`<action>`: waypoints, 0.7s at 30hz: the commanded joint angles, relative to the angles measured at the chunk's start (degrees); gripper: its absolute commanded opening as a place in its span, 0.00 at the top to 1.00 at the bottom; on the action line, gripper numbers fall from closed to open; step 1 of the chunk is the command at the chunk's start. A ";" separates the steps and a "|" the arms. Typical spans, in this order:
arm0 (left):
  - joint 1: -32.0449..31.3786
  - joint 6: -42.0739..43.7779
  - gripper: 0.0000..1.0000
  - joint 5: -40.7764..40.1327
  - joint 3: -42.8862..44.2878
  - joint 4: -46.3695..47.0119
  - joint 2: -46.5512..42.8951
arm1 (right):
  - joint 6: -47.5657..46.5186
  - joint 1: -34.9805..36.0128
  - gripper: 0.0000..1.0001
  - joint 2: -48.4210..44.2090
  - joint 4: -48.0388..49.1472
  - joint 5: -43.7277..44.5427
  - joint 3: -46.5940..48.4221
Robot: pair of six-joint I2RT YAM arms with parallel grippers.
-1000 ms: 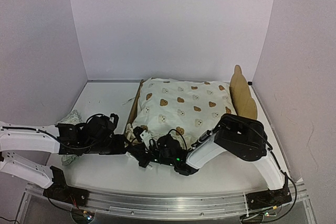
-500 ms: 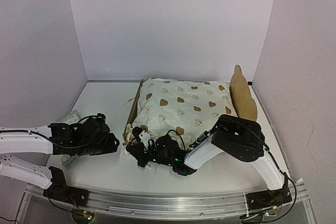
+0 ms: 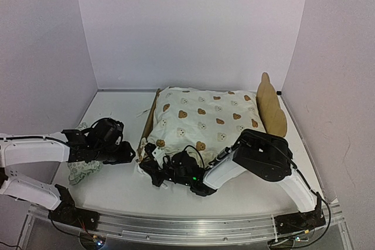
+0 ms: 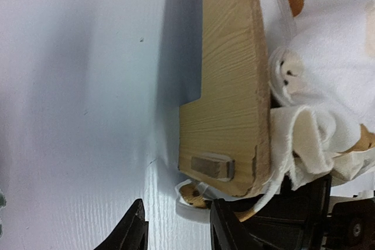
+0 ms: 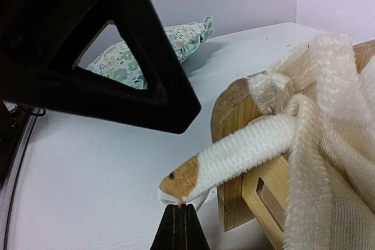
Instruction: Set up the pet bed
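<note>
Currently your right fingers (image 5: pixel 179 230) are clenched on a tie strap (image 5: pixel 234 144) at the foot of the pet bed (image 3: pixel 270 108), and your left fingers (image 4: pixel 136 231) are released and hold nothing.

Note that the pet bed stands mid-desk, slightly right of centre, with its rounded headboard on the right and its footboard (image 4: pixel 228 86) facing left. A cream bear-print cover (image 3: pixel 202 118) lies over the frame and hides the base. Your right fingers pinch the brown-printed tip of the strap just beside the near corner of the footboard. Your left fingers sit low over the desk (image 3: pixel 117 109) near that same corner, with bare surface visible between them. A floral pillow (image 3: pixel 82 169) lies on the left side of the desk, partly under your left arm and well apart from the pet bed.
</note>
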 commanded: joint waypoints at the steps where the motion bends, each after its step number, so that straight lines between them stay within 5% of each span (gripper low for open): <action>1: 3.07 6.26 0.63 9.45 -0.18 6.95 -1.21 | -1.32 -0.73 1.00 1.56 1.17 -0.21 2.21; 21: 4.67 2.83 0.65 10.76 2.34 2.27 5.61 | -2.39 -1.51 1.00 2.62 1.02 -1.88 3.81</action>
